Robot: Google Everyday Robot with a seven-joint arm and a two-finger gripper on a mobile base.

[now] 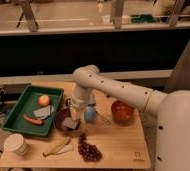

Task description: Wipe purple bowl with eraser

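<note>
Pincer (74, 115) over purple bowl (61, 120), eraser (72, 125) at its tip, bowl partly hidden

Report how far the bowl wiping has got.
Done: the eraser is picked up and held in the pincer. In hand: the pincer is down over the purple bowl, with the eraser low inside it. Left: the wiping strokes themselves, then lifting the eraser out.

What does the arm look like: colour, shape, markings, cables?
The arm is off-white, smooth, thick rounded tubes with bulbous joints; small dark dots run along one link. No cables visible. The gripper, over the purple bowl, looks equally pale.
</note>
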